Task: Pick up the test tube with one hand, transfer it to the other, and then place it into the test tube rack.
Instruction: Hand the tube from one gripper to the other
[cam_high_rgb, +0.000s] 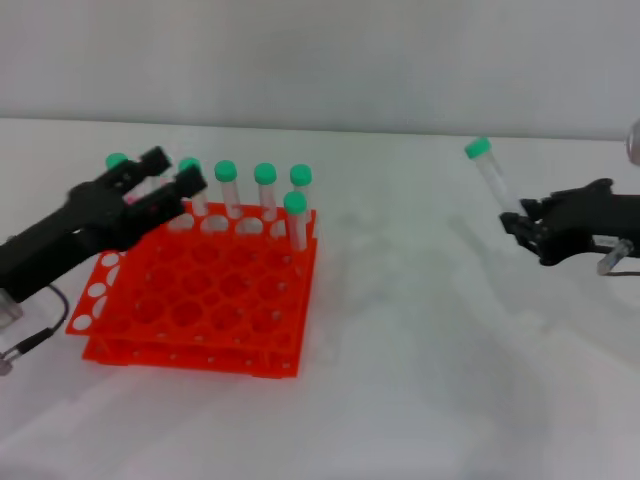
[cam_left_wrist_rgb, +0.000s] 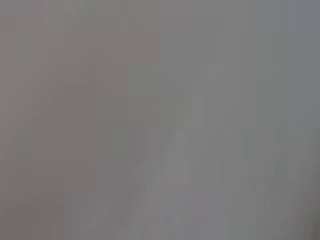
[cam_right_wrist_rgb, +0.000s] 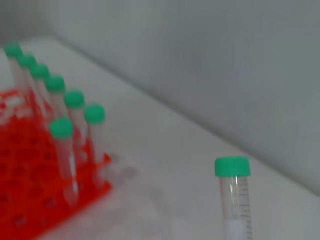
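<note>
I am watching the right end effector (cam_high_rgb: 522, 224) hovering over the right side of the white desk (cam_high_rgb: 420, 350), its black fingers pinched shut on the lower part of the test tube (cam_high_rgb: 492, 175). The tube is tilting, green cap uppermost and leaning toward the left, its body clear of the desk. In the right wrist view the same test tube (cam_right_wrist_rgb: 234, 200) is standing out in the foreground with its green cap on top.

The orange-red test tube rack (cam_high_rgb: 200, 300) is sitting on the left half of the desk, well apart from the held tube, with a broad stretch of bare white surface lying between them. The other green-capped tubes (cam_high_rgb: 264, 195) are standing along the rack's far row, with one more just in front of them at the rack's right corner; the nearer rows of holes are showing open.

The left end effector (cam_high_rgb: 165, 180) is hanging over the rack's far left corner, fingers parted and gripping nothing, right beside the leftmost standing tubes and partly covering them. Its black arm is crossing the rack's left edge. The left wrist view is giving me only a grey blur.
</note>
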